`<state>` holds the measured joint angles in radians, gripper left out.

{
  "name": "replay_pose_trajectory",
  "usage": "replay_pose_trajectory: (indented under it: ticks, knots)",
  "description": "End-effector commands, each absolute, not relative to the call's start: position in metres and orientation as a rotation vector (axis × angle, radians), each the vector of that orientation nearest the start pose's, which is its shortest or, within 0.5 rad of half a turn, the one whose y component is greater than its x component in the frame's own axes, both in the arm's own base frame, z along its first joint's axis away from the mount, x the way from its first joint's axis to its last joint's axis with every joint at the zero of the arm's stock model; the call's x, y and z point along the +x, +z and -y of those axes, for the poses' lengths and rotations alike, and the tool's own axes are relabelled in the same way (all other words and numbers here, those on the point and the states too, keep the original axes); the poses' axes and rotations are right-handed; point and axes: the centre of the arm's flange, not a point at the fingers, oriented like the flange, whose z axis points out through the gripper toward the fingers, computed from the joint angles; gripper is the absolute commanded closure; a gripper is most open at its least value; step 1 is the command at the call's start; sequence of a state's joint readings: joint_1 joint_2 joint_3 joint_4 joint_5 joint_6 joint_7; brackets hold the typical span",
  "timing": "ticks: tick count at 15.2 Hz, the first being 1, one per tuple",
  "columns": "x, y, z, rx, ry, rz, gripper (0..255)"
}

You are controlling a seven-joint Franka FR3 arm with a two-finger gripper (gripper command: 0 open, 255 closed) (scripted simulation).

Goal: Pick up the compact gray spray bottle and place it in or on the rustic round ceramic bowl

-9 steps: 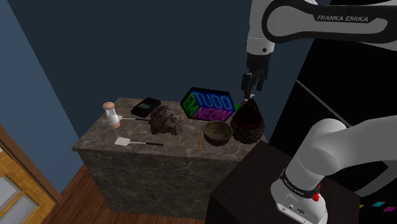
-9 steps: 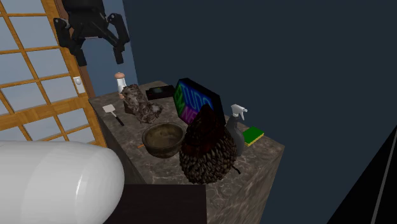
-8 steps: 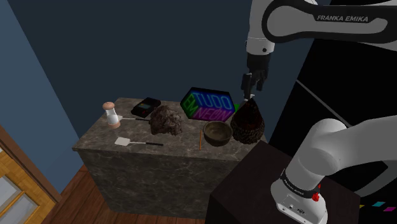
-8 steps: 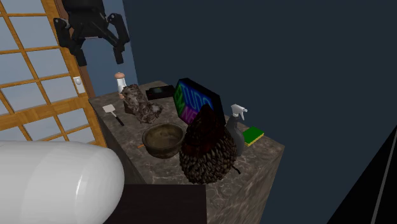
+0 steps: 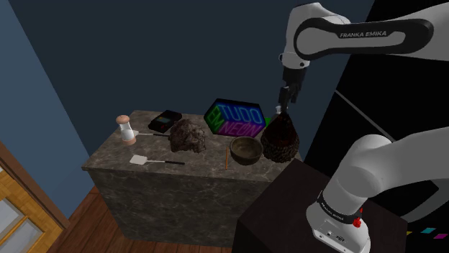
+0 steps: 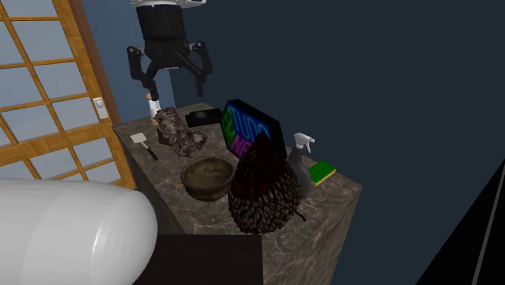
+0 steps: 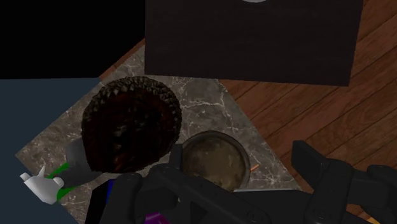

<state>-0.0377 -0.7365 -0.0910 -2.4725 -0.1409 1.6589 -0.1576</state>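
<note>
The small grey spray bottle [image 6: 300, 164] with a white trigger head stands at the counter's far edge, behind a tall dark scaly object [image 6: 263, 190]; in the wrist view the bottle [image 7: 75, 160] leans out from beside that object [image 7: 130, 124]. The brown round bowl [image 6: 207, 177] [image 5: 245, 150] [image 7: 213, 160] sits next to the scaly object. My gripper [image 6: 171, 79] hangs open and empty well above the counter. In the shoulder view the gripper [image 5: 286, 99] is just above the scaly object [image 5: 280, 140]. Its fingers [image 7: 308, 158] stand apart over the bowl.
On the stone counter [image 5: 122, 162] lie a neon sign box [image 5: 234, 118], a rough rock [image 5: 188, 135], a white spatula [image 5: 140, 159], a small shaker [image 5: 127, 129], a black device [image 5: 168, 119] and a green sponge [image 6: 323, 172]. My dark stand [image 5: 288, 208] adjoins the counter.
The arm has swung: in the second exterior view the gripper moved right and a little down, toward the counter's middle. It stays open. Nothing on the counter moved.
</note>
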Motion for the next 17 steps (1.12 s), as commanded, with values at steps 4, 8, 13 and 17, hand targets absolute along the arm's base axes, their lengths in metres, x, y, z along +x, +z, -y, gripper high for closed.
replay_pose_trajectory:
  ticks: [4, 8, 13, 17]
  knots:
    - [0.337, 0.498, 0.113, -3.2, 0.126, 0.239, 0]
    - [0.356, 0.475, 0.156, -3.192, 0.114, 0.334, 0]
    - [0.383, 0.447, 0.208, -3.179, 0.1, 0.451, 0]
    - [0.408, 0.424, 0.248, -3.165, 0.088, 0.544, 0]
